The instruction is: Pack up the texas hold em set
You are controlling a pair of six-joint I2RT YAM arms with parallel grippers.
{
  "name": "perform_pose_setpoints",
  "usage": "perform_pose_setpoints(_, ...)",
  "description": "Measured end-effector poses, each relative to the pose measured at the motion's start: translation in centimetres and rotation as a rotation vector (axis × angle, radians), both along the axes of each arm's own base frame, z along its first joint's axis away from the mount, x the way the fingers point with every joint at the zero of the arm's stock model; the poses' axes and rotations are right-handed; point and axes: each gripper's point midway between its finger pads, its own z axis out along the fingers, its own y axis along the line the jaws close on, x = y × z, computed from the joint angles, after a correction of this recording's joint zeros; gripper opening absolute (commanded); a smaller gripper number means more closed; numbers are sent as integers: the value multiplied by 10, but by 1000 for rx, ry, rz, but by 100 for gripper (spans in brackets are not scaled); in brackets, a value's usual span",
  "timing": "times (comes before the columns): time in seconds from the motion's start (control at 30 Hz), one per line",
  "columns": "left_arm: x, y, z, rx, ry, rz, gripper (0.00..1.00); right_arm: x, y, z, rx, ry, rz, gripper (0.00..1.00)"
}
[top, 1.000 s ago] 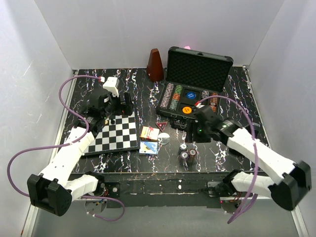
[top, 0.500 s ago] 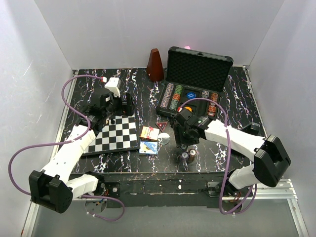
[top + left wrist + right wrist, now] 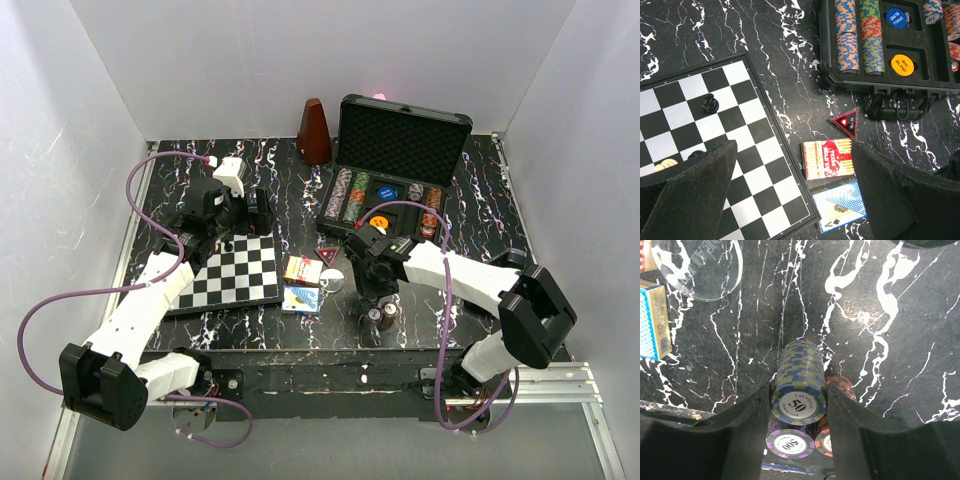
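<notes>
The black case (image 3: pixel 345 222) stands open at the back right, its foam lid up and rows of striped chips (image 3: pixel 352 196) inside; it also shows in the left wrist view (image 3: pixel 826 60). My right gripper (image 3: pixel 372 288) is down at the table's front. It is closing on a blue-and-yellow 50 chip stack (image 3: pixel 799 385), with purple (image 3: pixel 789 442) and orange (image 3: pixel 837 382) stacks right beside it. My left gripper (image 3: pixel 240 212) hangs open and empty over the chessboard (image 3: pixel 740 150). The red card box (image 3: pixel 829 159) and the blue card box (image 3: pixel 840 212) lie between its fingers' span.
A triangular all-in button (image 3: pixel 845 122) and a clear round disc (image 3: pixel 697 265) lie in front of the case. A brown metronome (image 3: pixel 314 132) stands at the back. The chessboard (image 3: pixel 240 275) with a black pawn (image 3: pixel 709 102) is on the left. White walls surround the table.
My right arm has come down over the loose chip stacks, its fingers now on either side of the blue-and-yellow stack. The left arm shifted slightly.
</notes>
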Motion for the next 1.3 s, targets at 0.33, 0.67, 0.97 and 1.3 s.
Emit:
perform_pose_setpoints(0.33, -2, -5, 0, -16, 6, -30, 98, 1, -1, -1, -7, -3, -12, 1)
perform_pose_setpoints(0.67, -17, -35, 4, -101, 31, -197, 98, 3, 5, 44, 154, -151, 79, 1)
perform_pose_setpoints(0.97, -67, -100, 45, -315, -48, -638, 98, 9, 23, 98, 515, -120, 188, 1)
perform_pose_setpoints(1.3, -158, -149, 41, -357, 4, -1104, 98, -8, 54, 187, 893, 26, 393, 1)
